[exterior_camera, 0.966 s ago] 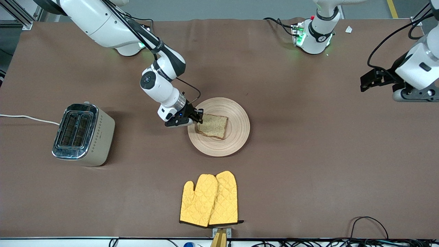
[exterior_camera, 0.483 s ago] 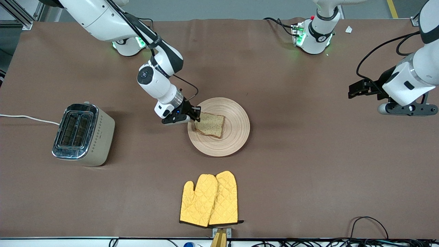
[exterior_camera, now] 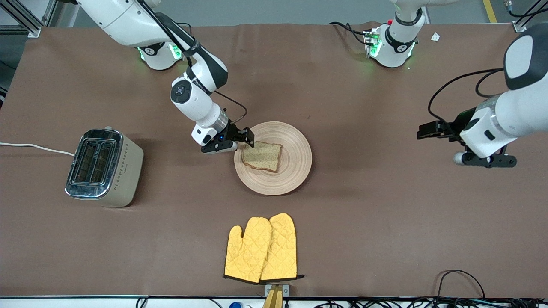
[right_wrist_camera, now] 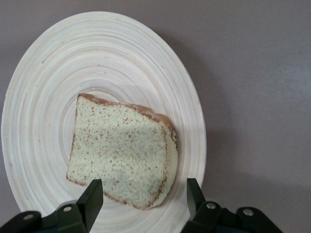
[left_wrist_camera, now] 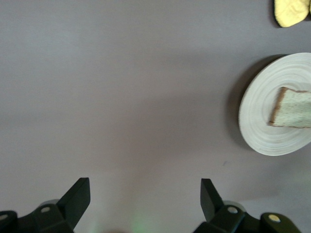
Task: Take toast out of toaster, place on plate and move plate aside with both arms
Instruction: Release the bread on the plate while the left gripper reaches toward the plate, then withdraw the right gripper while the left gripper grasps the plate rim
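Toast [exterior_camera: 262,156] flat on the plate [exterior_camera: 295,171], a little off the plate's centre toward the right arm's end of the desk [exterior_camera: 385,222]; speckled face up, dark crust around the edge. Plate in the middle of the desk, about midway between the robots' edge and the front-camera edge.

Right hand [exterior_camera: 245,137] low over the plate's rim on the toaster's end, just beside the toast's edge. Fingers [right_wrist_camera: 92,196] apart, nothing between them, tips flanking the slice's near corner in the right wrist view, clear of the bread.

Left hand [exterior_camera: 428,129] up in the air over bare desk near the left arm's end, well apart from the plate. Fingers [left_wrist_camera: 77,194] spread wide and empty; plate and toast visible farther off in the left wrist view.

Toaster [exterior_camera: 102,167] upright near the right arm's end of the desk. Pair of yellow oven mitts [exterior_camera: 262,249] flat by the front-camera edge, nearer to that camera than the plate.
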Robot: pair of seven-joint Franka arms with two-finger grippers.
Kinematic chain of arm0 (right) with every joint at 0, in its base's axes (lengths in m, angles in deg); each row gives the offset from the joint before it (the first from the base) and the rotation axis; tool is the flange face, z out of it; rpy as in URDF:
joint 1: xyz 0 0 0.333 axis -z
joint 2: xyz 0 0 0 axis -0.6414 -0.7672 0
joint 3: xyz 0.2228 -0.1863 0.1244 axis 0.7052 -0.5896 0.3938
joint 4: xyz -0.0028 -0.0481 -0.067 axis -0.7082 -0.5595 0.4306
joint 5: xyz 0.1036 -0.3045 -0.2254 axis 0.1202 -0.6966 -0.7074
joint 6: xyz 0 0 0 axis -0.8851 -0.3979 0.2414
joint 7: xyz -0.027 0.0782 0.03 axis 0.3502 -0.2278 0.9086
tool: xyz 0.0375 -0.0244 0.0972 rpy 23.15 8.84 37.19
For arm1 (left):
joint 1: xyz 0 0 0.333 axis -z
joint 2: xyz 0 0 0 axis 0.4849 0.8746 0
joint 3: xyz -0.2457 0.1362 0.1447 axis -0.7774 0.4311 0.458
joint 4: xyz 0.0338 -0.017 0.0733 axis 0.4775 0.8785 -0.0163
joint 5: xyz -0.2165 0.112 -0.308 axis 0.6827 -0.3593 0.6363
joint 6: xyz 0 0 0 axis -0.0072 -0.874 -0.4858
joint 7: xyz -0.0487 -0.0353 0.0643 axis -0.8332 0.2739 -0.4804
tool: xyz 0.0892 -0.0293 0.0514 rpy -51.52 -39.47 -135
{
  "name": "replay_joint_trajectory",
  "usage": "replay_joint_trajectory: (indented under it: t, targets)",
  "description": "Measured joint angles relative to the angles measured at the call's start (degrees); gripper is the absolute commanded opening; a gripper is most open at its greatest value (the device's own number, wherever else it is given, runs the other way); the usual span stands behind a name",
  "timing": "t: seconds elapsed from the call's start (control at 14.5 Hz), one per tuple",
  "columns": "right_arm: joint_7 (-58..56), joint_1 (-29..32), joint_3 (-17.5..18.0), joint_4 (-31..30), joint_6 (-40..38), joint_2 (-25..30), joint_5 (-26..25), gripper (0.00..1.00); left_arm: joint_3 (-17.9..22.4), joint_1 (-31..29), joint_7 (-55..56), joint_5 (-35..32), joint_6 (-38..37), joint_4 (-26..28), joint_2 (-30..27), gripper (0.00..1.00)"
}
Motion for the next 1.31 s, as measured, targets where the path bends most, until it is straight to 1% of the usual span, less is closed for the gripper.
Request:
replay_joint_trajectory:
  t: [0.07,0.28,0.41,0.55,0.69,0.83,0.97,1.1,1.24,1.31]
  targets:
    - [0.00,0.01,0.03,0.01,-1.97,1.49,0.00,1.00,-0.01,0.03,0.00,1.94,0.48,0.01,0.98,1.00]
    - [0.01,0.02,0.07,0.01,-6.57,6.34,0.01,1.00,-1.19,0.08,-0.97,6.57,4.87,0.57,4.61,1.00]
    - [0.06,0.14,0.04,0.03,-7.78,9.63,0.03,1.00,-3.39,0.17,-2.56,8.59,10.38,1.98,7.54,1.00]
    - [0.26,1.52,-0.20,0.03,-10.61,13.60,0.16,1.00,-6.19,0.28,-4.33,10.63,16.60,3.22,11.48,1.00]
    - [0.30,3.87,-1.95,0.03,-12.72,17.90,1.22,1.00,-8.91,0.39,-6.18,13.03,22.38,3.86,16.39,0.97]
    - [0.17,4.99,-6.44,0.12,-13.98,22.02,1.92,1.00,-11.56,0.40,-10.27,17.51,28.76,5.33,21.35,0.91]
    - [-0.70,5.39,-11.86,0.80,-18.71,25.72,1.98,1.00,-13.94,0.47,-16.83,24.30,36.22,8.30,25.37,0.83]
    - [-5.22,5.51,-17.90,2.88,-27.11,28.83,2.07,1.00,-15.54,0.74,-24.15,31.10,41.21,11.59,27.62,0.79]
    - [-10.89,5.70,-24.28,6.48,-36.25,31.15,2.25,1.00,-15.90,0.95,-31.59,37.64,43.39,14.29,28.64,0.75]
    - [-13.55,6.01,-26.88,9.00,-40.91,31.94,2.33,1.00,-15.88,0.91,-34.86,40.37,43.75,15.25,29.05,0.74]
